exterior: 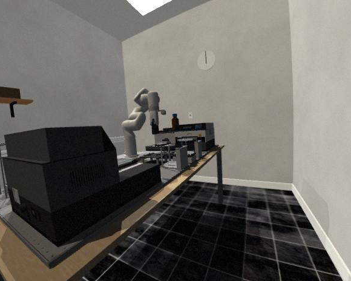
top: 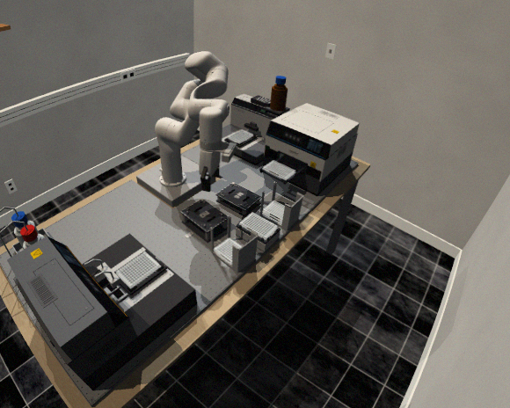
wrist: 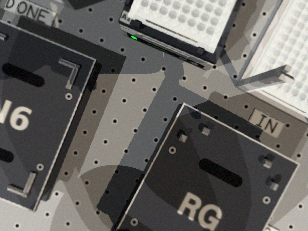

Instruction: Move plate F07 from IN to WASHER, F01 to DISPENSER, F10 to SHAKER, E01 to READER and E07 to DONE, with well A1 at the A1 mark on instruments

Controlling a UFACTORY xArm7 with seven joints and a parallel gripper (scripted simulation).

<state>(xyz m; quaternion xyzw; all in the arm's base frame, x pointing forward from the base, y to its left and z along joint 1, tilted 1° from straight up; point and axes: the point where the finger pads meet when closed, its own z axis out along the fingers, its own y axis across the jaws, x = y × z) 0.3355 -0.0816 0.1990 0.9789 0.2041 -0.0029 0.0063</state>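
Note:
My gripper [top: 206, 181] [exterior: 154, 129] is open and empty. It hangs above the deck, over the gap between the black nest N6 [top: 204, 216] [wrist: 35, 72] and the black nest RG [top: 238, 196] [wrist: 235, 149]; both nests are bare. In the wrist view my fingers do not show. A white well plate [top: 258, 225] [wrist: 185, 19] sits on the shaker, between the two stack racks. The IN rack [top: 291, 211] holds a white plate [wrist: 292, 44] beside its IN label [wrist: 267, 125]. The DONE rack [top: 243, 254] stands at the deck's front edge. Other plates sit on the reader tray [top: 279, 170], the rear instrument [top: 240, 136] and the big dark instrument [top: 138, 268].
The white reader housing [top: 313, 129] and a brown bottle [top: 279, 93] stand at the back right. The large dark instrument [top: 62, 303] [exterior: 58, 169] fills the near left of the table, with red- and blue-capped bottles behind it. The rack walls stand taller than the nests.

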